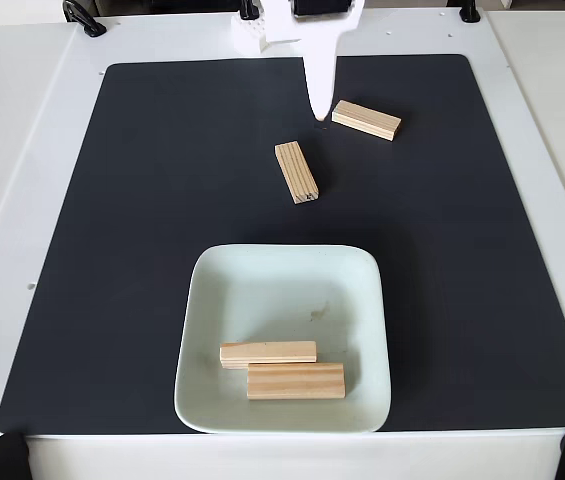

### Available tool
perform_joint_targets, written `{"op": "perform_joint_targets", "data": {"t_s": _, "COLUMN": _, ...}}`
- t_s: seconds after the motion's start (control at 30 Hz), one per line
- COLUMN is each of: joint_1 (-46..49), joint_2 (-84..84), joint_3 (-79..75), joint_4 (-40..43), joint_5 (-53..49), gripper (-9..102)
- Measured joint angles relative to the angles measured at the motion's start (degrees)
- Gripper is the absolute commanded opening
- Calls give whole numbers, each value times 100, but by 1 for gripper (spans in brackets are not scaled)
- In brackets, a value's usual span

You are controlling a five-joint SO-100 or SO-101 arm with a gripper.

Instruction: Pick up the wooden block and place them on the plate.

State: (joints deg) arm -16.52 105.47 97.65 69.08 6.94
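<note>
Near the surface's far edge, the end effector (320, 117), empty but whether open or shut unclear, should straddle the nearby block (366, 119) across its narrow width.

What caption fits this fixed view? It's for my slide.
Gripper beside one of two blocks on the mat; two more on the plate.

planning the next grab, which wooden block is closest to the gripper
The block on the mat's upper right, just right of the gripper tip; the other loose block lies lower.
</note>
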Motion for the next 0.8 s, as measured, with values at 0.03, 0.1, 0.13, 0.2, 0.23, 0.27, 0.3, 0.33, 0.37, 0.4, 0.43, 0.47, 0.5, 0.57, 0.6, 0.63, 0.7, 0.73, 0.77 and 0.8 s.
{"op": "perform_joint_targets", "data": {"t_s": 0.03, "joint_1": 0, "joint_2": 132, "joint_3": 123, "joint_4": 211, "joint_5": 0, "gripper": -1}}
{"op": "perform_joint_targets", "data": {"t_s": 0.1, "joint_1": -9, "joint_2": 272, "joint_3": 299, "joint_4": 466, "joint_5": 220, "gripper": -1}}
{"op": "perform_joint_targets", "data": {"t_s": 0.13, "joint_1": -18, "joint_2": 299, "joint_3": 334, "joint_4": 519, "joint_5": 527, "gripper": -1}}
{"op": "perform_joint_targets", "data": {"t_s": 0.2, "joint_1": -44, "joint_2": 308, "joint_3": 334, "joint_4": 571, "joint_5": 1248, "gripper": -1}}
{"op": "perform_joint_targets", "data": {"t_s": 0.23, "joint_1": -62, "joint_2": 308, "joint_3": 334, "joint_4": 580, "joint_5": 1617, "gripper": -1}}
{"op": "perform_joint_targets", "data": {"t_s": 0.27, "joint_1": -79, "joint_2": 308, "joint_3": 334, "joint_4": 589, "joint_5": 1978, "gripper": -1}}
{"op": "perform_joint_targets", "data": {"t_s": 0.3, "joint_1": -88, "joint_2": 308, "joint_3": 360, "joint_4": 589, "joint_5": 2338, "gripper": -1}}
{"op": "perform_joint_targets", "data": {"t_s": 0.33, "joint_1": -88, "joint_2": 308, "joint_3": 396, "joint_4": 589, "joint_5": 2689, "gripper": -1}}
{"op": "perform_joint_targets", "data": {"t_s": 0.37, "joint_1": -97, "joint_2": 308, "joint_3": 448, "joint_4": 589, "joint_5": 3023, "gripper": -1}}
{"op": "perform_joint_targets", "data": {"t_s": 0.4, "joint_1": -97, "joint_2": 308, "joint_3": 501, "joint_4": 589, "joint_5": 3331, "gripper": -1}}
{"op": "perform_joint_targets", "data": {"t_s": 0.43, "joint_1": -97, "joint_2": 299, "joint_3": 562, "joint_4": 589, "joint_5": 3595, "gripper": -1}}
{"op": "perform_joint_targets", "data": {"t_s": 0.47, "joint_1": -88, "joint_2": 255, "joint_3": 606, "joint_4": 589, "joint_5": 3841, "gripper": -1}}
{"op": "perform_joint_targets", "data": {"t_s": 0.5, "joint_1": -88, "joint_2": 193, "joint_3": 642, "joint_4": 589, "joint_5": 4043, "gripper": -1}}
{"op": "perform_joint_targets", "data": {"t_s": 0.57, "joint_1": -88, "joint_2": 35, "joint_3": 659, "joint_4": 589, "joint_5": 4395, "gripper": -1}}
{"op": "perform_joint_targets", "data": {"t_s": 0.6, "joint_1": -70, "joint_2": -44, "joint_3": 659, "joint_4": 589, "joint_5": 4570, "gripper": -1}}
{"op": "perform_joint_targets", "data": {"t_s": 0.63, "joint_1": -44, "joint_2": -123, "joint_3": 659, "joint_4": 589, "joint_5": 4737, "gripper": -1}}
{"op": "perform_joint_targets", "data": {"t_s": 0.7, "joint_1": -9, "joint_2": -308, "joint_3": 659, "joint_4": 589, "joint_5": 5027, "gripper": -1}}
{"op": "perform_joint_targets", "data": {"t_s": 0.73, "joint_1": 0, "joint_2": -396, "joint_3": 659, "joint_4": 589, "joint_5": 5177, "gripper": -1}}
{"op": "perform_joint_targets", "data": {"t_s": 0.77, "joint_1": 9, "joint_2": -457, "joint_3": 659, "joint_4": 589, "joint_5": 5309, "gripper": -1}}
{"op": "perform_joint_targets", "data": {"t_s": 0.8, "joint_1": 9, "joint_2": -510, "joint_3": 659, "joint_4": 589, "joint_5": 5440, "gripper": -1}}
